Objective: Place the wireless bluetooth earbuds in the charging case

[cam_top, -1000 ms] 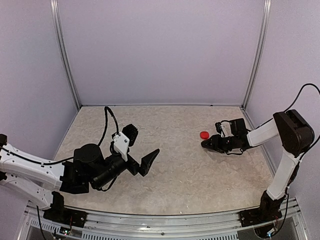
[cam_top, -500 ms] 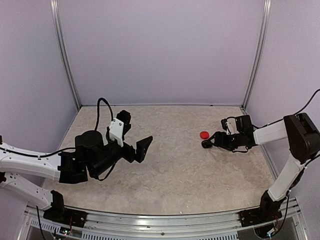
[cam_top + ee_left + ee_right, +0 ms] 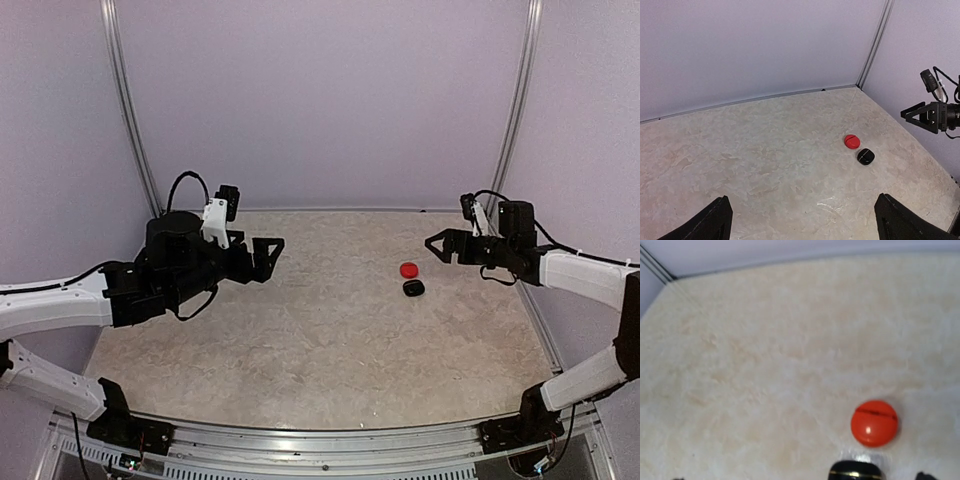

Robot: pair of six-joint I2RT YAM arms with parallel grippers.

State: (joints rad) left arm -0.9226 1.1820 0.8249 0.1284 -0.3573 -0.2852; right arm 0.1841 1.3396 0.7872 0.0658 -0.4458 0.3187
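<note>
Red case and black case sit closed, insides hidden; all jaws released.

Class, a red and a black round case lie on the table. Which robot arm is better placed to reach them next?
Probably the right: the right gripper hovers open near the red case and black case; the left gripper, also open, is far across the table.

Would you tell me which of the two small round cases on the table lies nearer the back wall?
The red case. It lies just beyond the black case, on the side toward the back wall; the black one is nearer the arms' side.
</note>
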